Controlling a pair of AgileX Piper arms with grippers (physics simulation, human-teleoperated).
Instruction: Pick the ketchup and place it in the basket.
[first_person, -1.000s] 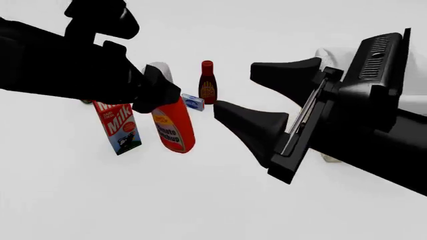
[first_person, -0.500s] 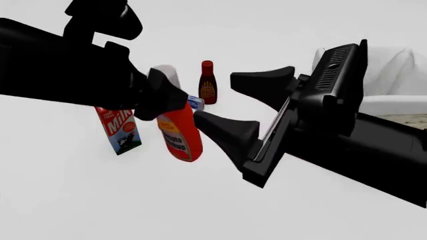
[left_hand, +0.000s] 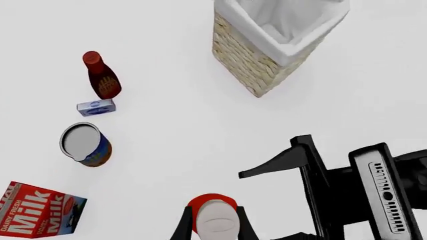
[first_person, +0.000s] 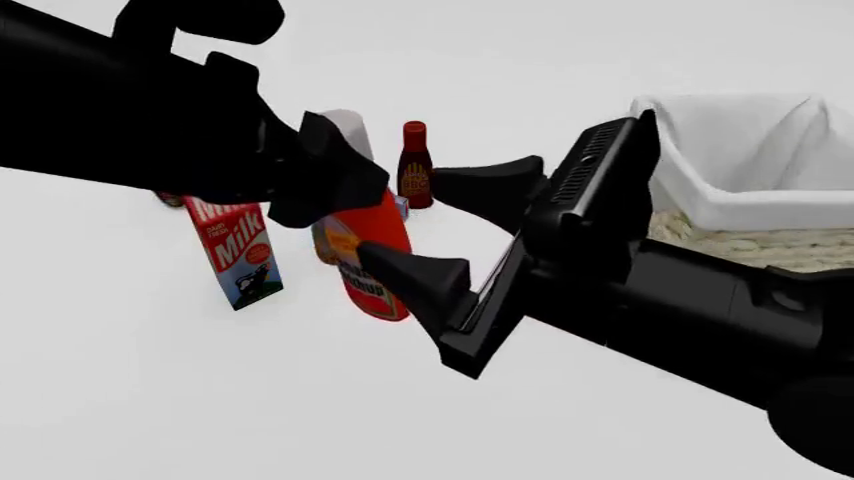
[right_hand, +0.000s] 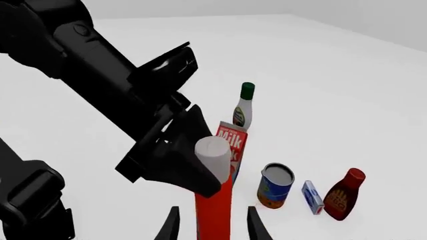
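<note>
The ketchup (first_person: 374, 262), a red-orange bottle with a white cap, hangs tilted in my left gripper (first_person: 340, 172), which is shut on its neck just below the cap. In the left wrist view the cap (left_hand: 215, 222) sits between the left fingers (left_hand: 181, 229). My right gripper (first_person: 396, 212) is open, with one finger on each side of the bottle's body; the right wrist view shows the red body (right_hand: 212, 212) between the right fingers (right_hand: 253, 225). The wicker basket (first_person: 727, 208) with white lining stands at the right behind the right arm; it also shows in the left wrist view (left_hand: 257, 62).
A milk carton (first_person: 238, 250) stands left of the ketchup. A dark-red bottle (first_person: 415, 165), a small blue box (left_hand: 96, 107) and a can (left_hand: 85, 144) stand behind it. A white bottle with green cap (right_hand: 244, 107) stands beyond the milk carton (right_hand: 231, 145).
My right gripper has moved left until its open fingers flank the ketchup, uncovering the basket. My left gripper has carried the ketchup a little to the right.
</note>
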